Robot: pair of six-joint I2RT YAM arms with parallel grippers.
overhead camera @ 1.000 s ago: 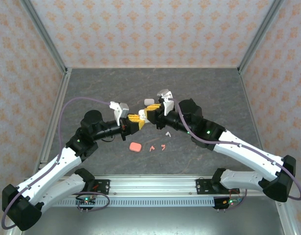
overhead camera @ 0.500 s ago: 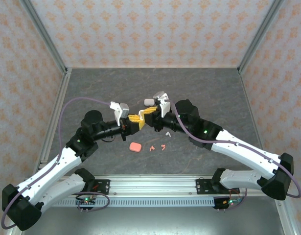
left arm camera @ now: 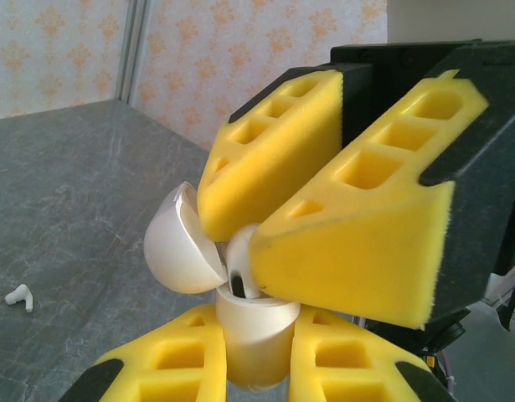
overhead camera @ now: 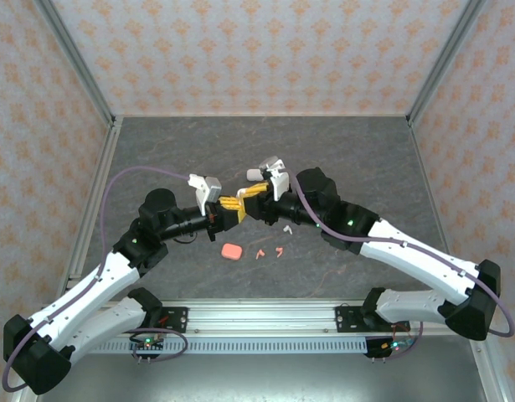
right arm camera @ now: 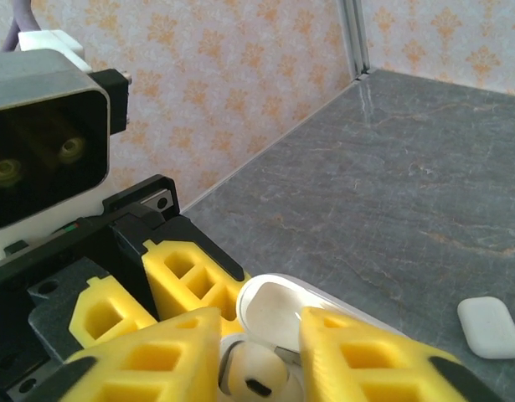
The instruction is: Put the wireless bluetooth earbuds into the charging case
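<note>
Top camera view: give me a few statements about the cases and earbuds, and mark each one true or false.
1. The left claw grips a white charging case with its lid open. True.
2. The pink case on the table is open. False: it lies closed.
3. Two pink earbuds lie on the table beside the pink case. True.
4. The earbud at the open case's mouth is pink. False: it is white.
5. A closed white case lies farther back on the table. True.
</note>
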